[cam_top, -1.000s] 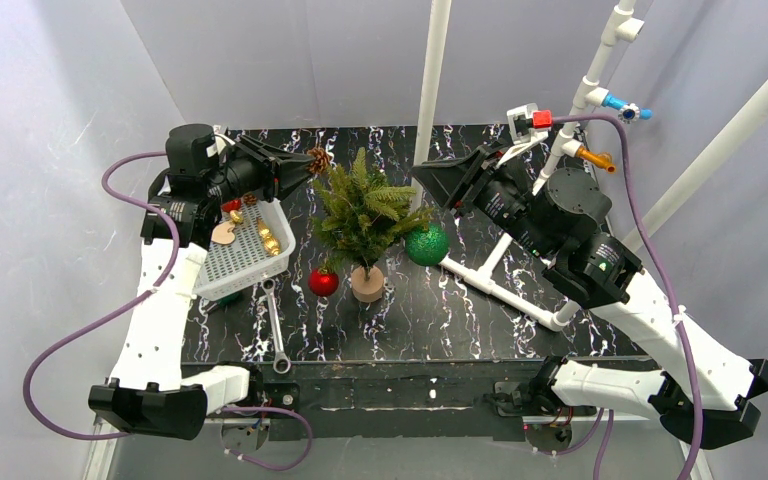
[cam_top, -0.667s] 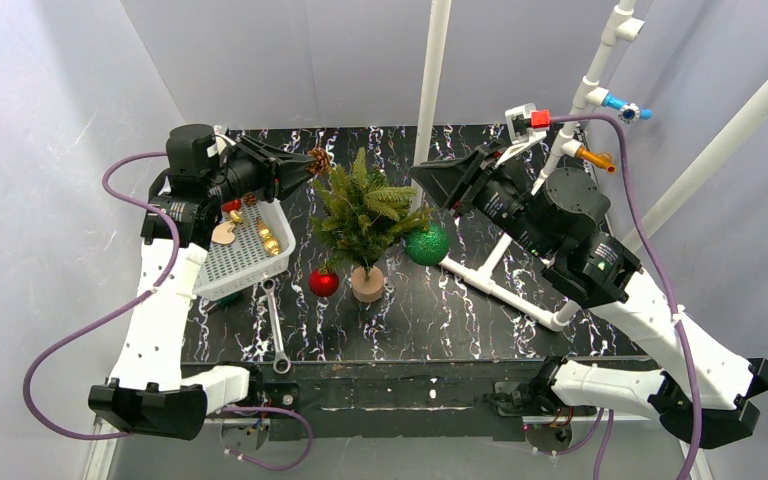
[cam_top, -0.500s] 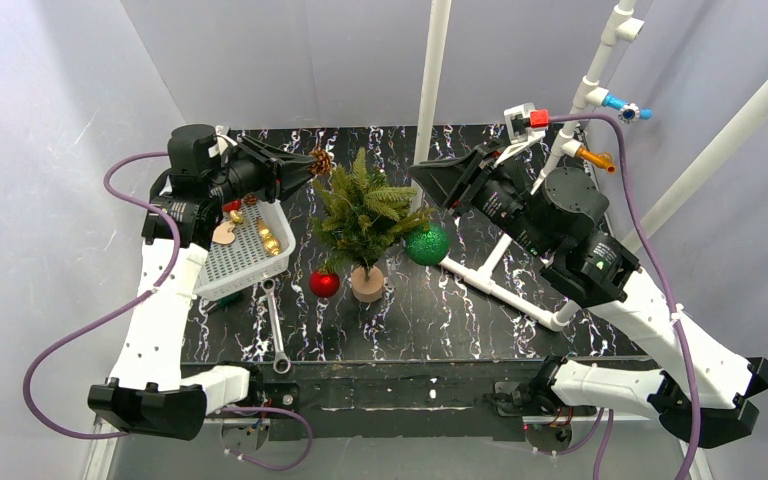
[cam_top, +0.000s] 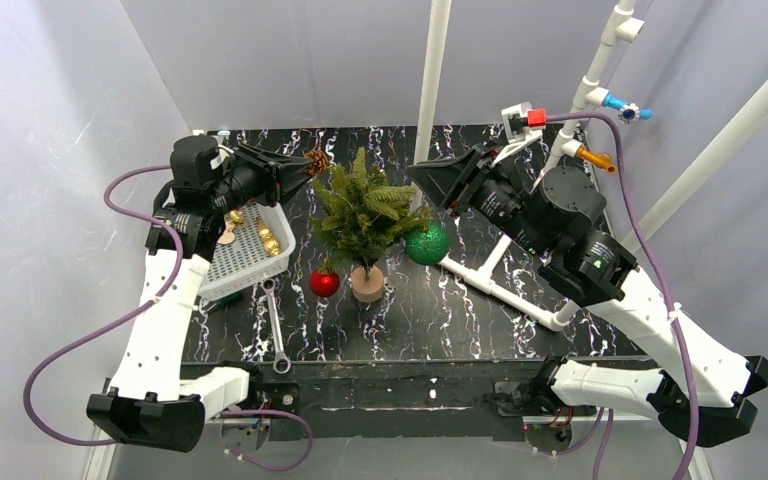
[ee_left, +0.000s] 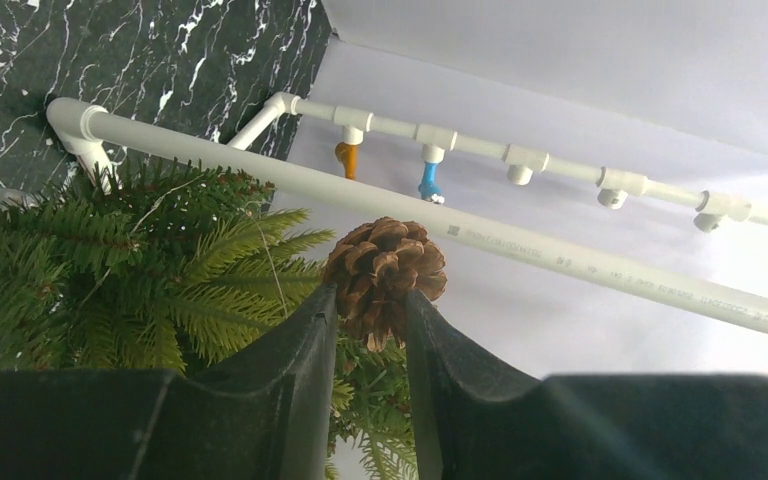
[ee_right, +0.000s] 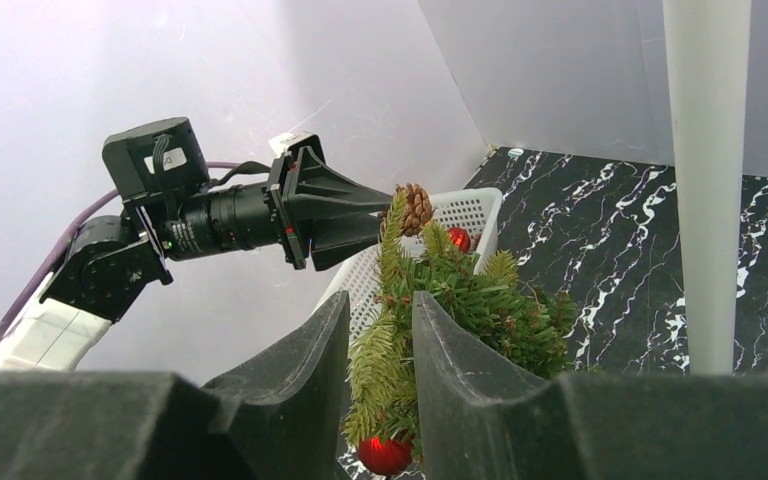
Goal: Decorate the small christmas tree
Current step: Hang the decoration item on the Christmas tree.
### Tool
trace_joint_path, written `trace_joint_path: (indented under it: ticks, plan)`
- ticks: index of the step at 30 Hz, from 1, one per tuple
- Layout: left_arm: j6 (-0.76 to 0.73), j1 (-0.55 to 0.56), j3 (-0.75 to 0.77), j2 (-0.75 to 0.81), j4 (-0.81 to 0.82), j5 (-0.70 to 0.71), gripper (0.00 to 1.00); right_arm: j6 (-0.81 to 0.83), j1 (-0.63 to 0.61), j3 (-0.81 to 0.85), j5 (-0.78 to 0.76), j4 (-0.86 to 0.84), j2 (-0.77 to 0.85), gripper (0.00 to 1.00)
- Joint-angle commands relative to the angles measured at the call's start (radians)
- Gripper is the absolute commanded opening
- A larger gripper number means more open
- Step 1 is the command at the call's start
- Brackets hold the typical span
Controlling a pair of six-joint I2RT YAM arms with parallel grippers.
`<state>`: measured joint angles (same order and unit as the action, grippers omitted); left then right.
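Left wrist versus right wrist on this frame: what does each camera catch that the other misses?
Left wrist only: a thin white pipe carrying an orange fitting and a blue fitting. Right wrist only: the white perforated plastic basket, a shiny red bauble below the foliage, and the left arm itself. Both: the small green christmas tree, the brown pine cone clamped in the left gripper near the treetop, and the thick white post.

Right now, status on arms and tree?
Tree upright. Left gripper shut on pine cone beside its top. Right gripper empty, clear of the tree. White post behind.
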<state>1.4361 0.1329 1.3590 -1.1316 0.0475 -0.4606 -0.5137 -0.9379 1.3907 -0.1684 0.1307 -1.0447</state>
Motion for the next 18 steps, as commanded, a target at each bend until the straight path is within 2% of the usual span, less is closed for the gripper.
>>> trace_joint_path:
  ticks: [1, 18]
  plan:
    - [0.052, 0.004, -0.023, 0.045, 0.081, 0.013, 0.15, -0.005, -0.001, 0.018, 0.011, -0.054, 0.002, 0.37]
    - [0.061, 0.018, 0.0, 0.019, 0.078, -0.041, 0.15, -0.009, -0.001, 0.013, 0.013, -0.059, 0.0, 0.37]
